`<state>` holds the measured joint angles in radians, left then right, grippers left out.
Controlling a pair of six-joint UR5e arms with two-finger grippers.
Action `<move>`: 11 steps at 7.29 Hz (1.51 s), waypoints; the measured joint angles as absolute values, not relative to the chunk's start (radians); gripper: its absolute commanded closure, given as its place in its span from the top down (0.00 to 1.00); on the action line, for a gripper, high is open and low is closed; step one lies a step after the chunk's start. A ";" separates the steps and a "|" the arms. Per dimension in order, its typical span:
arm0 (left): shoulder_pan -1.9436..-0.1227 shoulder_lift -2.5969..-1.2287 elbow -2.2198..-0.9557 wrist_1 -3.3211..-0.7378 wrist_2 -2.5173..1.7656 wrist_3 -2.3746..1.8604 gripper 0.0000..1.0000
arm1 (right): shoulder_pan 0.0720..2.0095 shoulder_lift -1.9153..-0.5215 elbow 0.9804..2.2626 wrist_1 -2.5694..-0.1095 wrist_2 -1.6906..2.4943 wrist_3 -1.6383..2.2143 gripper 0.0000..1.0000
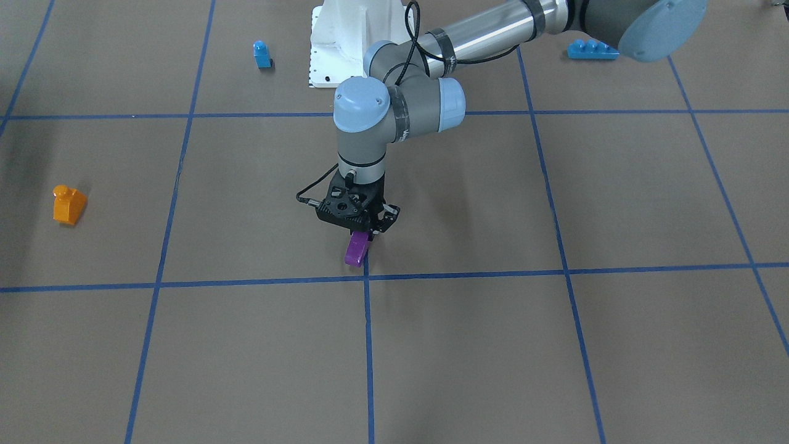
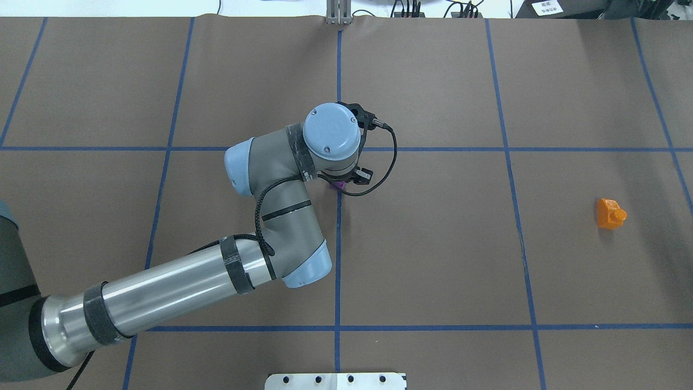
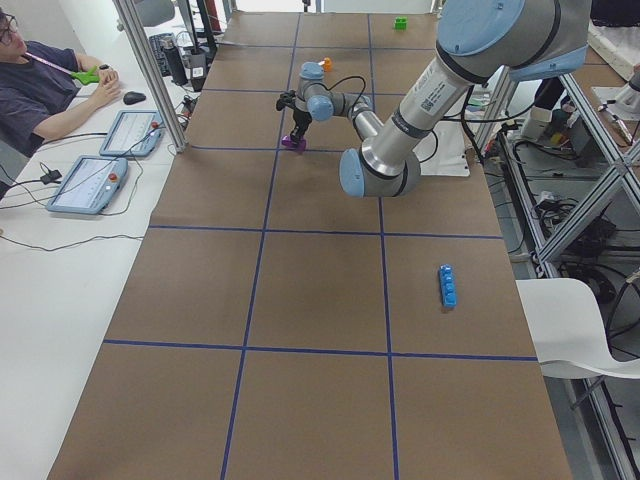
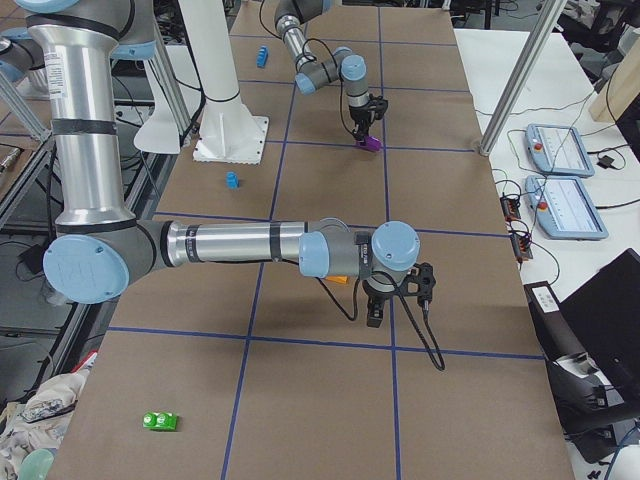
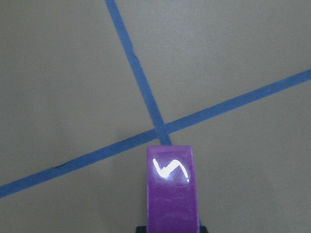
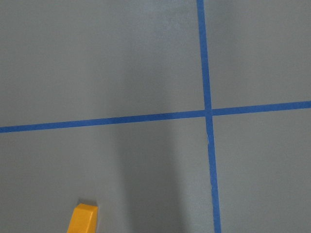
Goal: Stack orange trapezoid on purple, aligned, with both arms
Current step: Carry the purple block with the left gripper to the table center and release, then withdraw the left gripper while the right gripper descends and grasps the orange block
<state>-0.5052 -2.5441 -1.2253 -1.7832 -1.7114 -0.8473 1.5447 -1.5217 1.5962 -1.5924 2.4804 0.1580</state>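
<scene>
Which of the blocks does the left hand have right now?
The purple block, gripped in the left hand by the central tape crossing. The orange trapezoid, the single-stud blue block and the long blue block lie far from it.

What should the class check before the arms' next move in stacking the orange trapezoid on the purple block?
1. The left gripper is shut on the purple block: ok.
2. The purple block rests on the table: cannot tell.
3. The orange trapezoid stands upright, stud up: ok.
4. The right gripper holds the orange trapezoid: not ok; it stands free on the table.
5. The right gripper is open for the pick: ok.
</scene>
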 measured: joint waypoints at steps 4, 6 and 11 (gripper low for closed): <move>-0.519 -2.547 -1.214 -1.784 -1.712 -0.845 1.00 | 1.531 -1.509 1.617 -1.591 2.479 0.177 1.00; -0.600 -2.549 -1.236 -1.773 -1.808 -0.844 1.00 | 1.453 -1.513 1.723 -1.590 2.414 0.296 1.00; -0.822 -2.507 -1.539 -1.431 -2.042 -0.753 1.00 | 1.093 -1.728 1.825 -1.065 2.185 0.818 1.00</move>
<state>-0.8217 -2.5067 -1.5390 -1.4307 -2.0424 -0.7529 1.0928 -1.7282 1.8251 -1.0646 2.1849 0.8181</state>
